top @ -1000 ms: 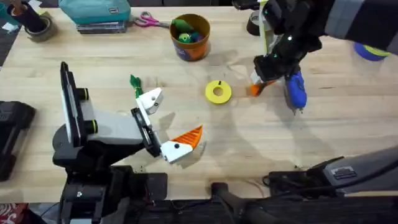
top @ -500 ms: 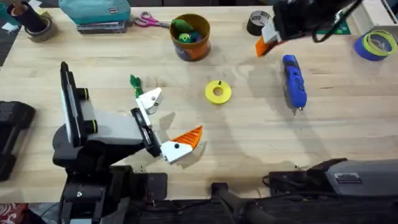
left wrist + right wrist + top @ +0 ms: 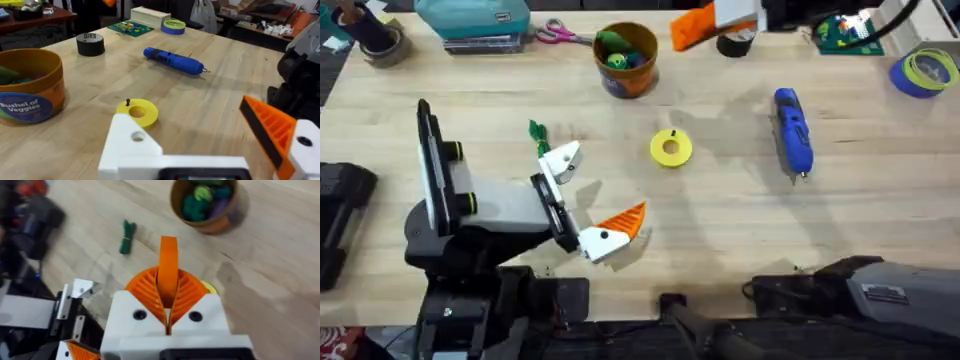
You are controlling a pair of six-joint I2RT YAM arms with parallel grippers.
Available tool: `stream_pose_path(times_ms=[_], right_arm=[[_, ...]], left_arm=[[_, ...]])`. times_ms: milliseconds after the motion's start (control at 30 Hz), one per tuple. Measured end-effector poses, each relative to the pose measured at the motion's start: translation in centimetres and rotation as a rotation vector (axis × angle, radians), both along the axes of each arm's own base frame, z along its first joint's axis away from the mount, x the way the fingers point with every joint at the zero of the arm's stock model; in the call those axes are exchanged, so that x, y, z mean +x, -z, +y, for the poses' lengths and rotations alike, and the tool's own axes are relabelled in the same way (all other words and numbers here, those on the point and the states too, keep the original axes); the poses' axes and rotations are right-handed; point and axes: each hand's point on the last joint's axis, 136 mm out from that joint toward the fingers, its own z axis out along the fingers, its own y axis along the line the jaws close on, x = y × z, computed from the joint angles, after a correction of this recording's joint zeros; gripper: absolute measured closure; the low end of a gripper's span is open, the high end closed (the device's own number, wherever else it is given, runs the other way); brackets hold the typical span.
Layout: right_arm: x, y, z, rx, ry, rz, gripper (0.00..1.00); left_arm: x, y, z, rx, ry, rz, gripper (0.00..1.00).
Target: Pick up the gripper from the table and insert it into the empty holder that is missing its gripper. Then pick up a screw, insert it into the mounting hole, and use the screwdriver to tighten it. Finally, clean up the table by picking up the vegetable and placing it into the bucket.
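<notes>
1. Right hand: white finger blocks with orange ribbed pads, pressed together on the gripper, a loose orange wedge standing up from between the pads. In the overhead view this hand is raised over the far edge of the surface, beside a black tape roll.
2. Left hand: resting low on the surface, fingers spread wide, nothing between them. One finger bears an orange tip; the other is the empty holder, a bare white block with an open mounting hole.
3. Vegetable: slim, green, lying on the surface just beyond the empty holder.
4. Yellow disc: flat on the surface ahead of the left hand, between it and the screwdriver; the screw stands on its rim.
5. Screwdriver: blue, lying on the surface to the right of the yellow disc, well apart from the left hand.
6. Bucket: orange-brown, holding toy vegetables, beside the right hand, beyond the yellow disc.
</notes>
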Motion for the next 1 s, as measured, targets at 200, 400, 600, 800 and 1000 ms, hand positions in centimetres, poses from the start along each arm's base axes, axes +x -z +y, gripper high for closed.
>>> stream_pose_path(times_ms=[200, 400, 600, 800, 1000], right_arm=[[0.9, 0.4, 2.8, 0.26, -0.156, -0.078, 0.993], [0.2, 0.2, 3.8, 0.54, -0.275, -0.098, 0.993], [-2.3, -0.2, 3.8, 0.721, -0.379, -0.09, 0.993], [-5.1, 1.8, 3.7, 0.799, -0.422, 0.118, 0.993], [-6.3, 5.3, 3.8, 0.807, -0.442, 0.405, 0.993]], left_arm=[[0.0, 0.0, 0.0, 0.0, 0.002, 0.001, 0.058], [0.0, 0.0, 0.0, 0.0, 0.002, 0.0, 0.058], [0.0, 0.0, 0.0, 0.0, 0.002, 0.001, 0.058], [0.0, 0.0, 0.0, 0.0, 0.002, 0.001, 0.058], [0.0, 0.0, 0.0, 0.0, 0.002, 0.001, 0.058]])
